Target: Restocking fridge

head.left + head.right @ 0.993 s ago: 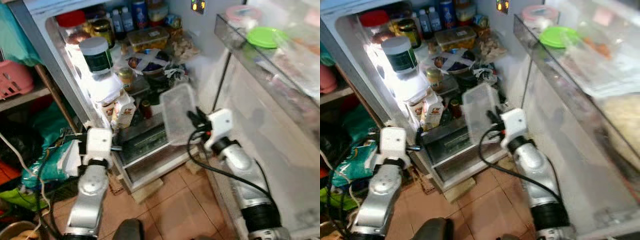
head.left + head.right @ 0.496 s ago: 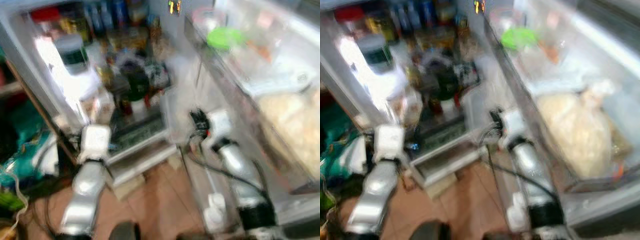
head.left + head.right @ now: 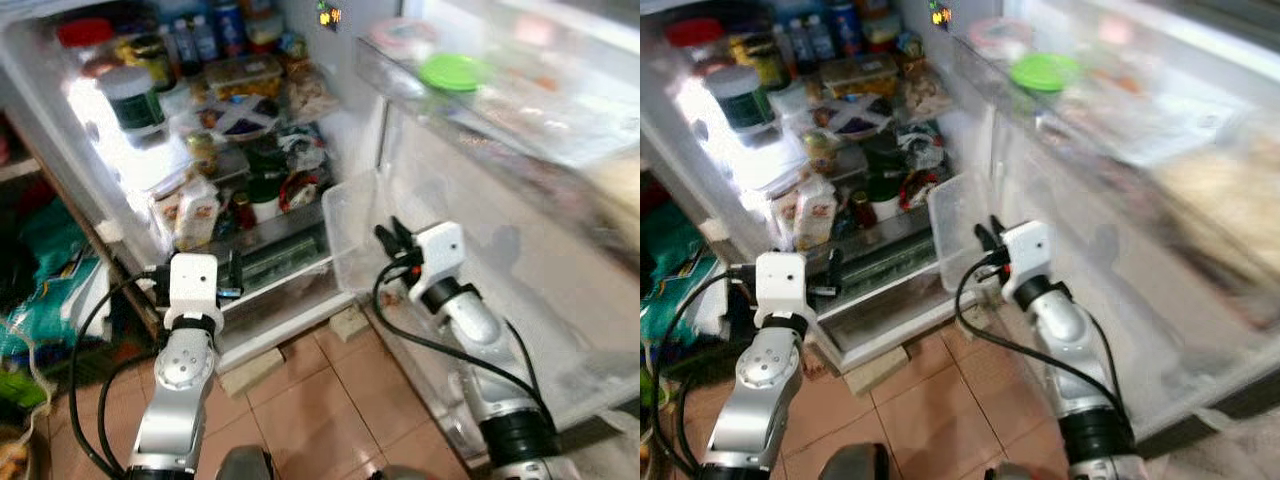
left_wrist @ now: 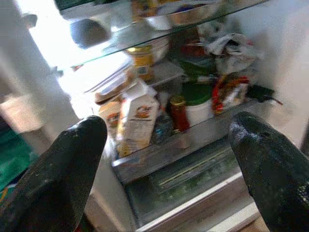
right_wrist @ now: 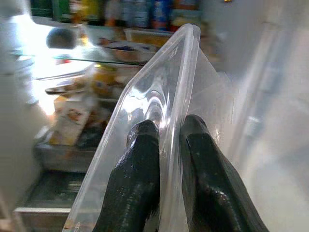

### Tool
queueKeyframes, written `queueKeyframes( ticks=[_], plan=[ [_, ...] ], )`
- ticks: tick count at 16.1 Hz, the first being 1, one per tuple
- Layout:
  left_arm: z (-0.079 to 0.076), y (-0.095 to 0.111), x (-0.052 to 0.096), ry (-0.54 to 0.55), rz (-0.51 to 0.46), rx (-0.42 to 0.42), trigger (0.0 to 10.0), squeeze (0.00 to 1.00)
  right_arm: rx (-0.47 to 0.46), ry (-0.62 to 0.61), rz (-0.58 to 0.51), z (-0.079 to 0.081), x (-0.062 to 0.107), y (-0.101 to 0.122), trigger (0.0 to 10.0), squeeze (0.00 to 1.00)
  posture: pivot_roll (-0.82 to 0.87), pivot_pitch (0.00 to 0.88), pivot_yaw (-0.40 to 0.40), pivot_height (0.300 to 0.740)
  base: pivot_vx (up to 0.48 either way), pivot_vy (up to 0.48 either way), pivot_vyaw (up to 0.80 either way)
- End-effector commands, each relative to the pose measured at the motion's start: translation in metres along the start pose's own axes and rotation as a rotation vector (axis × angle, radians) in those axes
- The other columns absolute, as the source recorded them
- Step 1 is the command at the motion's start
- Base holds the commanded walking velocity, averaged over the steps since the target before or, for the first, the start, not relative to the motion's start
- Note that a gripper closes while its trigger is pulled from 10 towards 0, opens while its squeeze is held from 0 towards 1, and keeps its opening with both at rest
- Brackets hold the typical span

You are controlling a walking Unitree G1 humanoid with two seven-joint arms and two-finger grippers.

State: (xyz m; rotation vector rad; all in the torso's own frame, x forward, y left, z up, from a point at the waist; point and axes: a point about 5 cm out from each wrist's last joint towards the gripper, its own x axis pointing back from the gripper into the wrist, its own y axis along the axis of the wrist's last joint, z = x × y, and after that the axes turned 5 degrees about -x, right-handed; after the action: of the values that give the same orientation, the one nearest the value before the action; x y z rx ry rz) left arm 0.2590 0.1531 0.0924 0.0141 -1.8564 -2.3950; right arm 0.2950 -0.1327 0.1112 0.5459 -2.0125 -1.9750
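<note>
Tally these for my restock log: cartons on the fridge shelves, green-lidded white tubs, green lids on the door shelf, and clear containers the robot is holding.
Cartons: 2
Green-lidded white tub: 1
Green lid on the door shelf: 1
Clear plastic container, gripped by the right pincer: 1
Total: 5

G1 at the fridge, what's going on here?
The robot stands facing an open, well-stocked fridge. Its right gripper has its jaws shut on the wall of a clear plastic rectangular container, held tilted in front of the lower shelves, not yet on one. The left gripper, jaws wide open and holding nothing, points at the lower shelf where a white carton stands.
</note>
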Motion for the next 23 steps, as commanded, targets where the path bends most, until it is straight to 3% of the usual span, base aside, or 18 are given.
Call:
queueKeyframes(
  ticks=[1, 3, 10, 16, 23],
  plan=[
    [0.007, 0.001, 0.001, 0.013, -0.010, 0.028, 10.0, 0.00, 0.004, 0.028, -0.027, 0.006, -0.005, 0.005, 10.0, 0.00, 0.10, 0.053, 0.029, 0.740, 0.000, 0.000, 0.79],
    [0.008, 0.001, 0.002, 0.014, -0.009, 0.031, 10.0, 0.00, -0.005, 0.027, -0.029, 0.009, -0.005, 0.005, 10.0, 0.00, 0.10, 0.054, 0.034, 0.740, 0.000, 0.000, 0.77],
    [0.008, 0.000, 0.002, -0.001, -0.008, 0.027, 10.0, 0.00, -0.019, 0.031, -0.047, 0.016, -0.011, 0.008, 10.0, 0.00, 0.10, 0.055, 0.047, 0.740, 0.202, 0.000, 0.00],
    [0.008, -0.001, 0.002, -0.009, -0.003, 0.027, 10.0, 0.00, -0.020, 0.048, -0.061, 0.024, -0.017, 0.009, 10.0, 0.00, 0.10, 0.055, 0.052, 0.740, 0.312, 0.000, 0.67],
    [0.010, -0.003, 0.005, -0.017, 0.006, 0.020, 10.0, 0.00, -0.039, 0.020, -0.080, 0.026, -0.019, 0.014, 10.0, 0.00, 0.10, 0.063, 0.073, 0.740, 0.039, 0.000, 0.00]
  ],
)
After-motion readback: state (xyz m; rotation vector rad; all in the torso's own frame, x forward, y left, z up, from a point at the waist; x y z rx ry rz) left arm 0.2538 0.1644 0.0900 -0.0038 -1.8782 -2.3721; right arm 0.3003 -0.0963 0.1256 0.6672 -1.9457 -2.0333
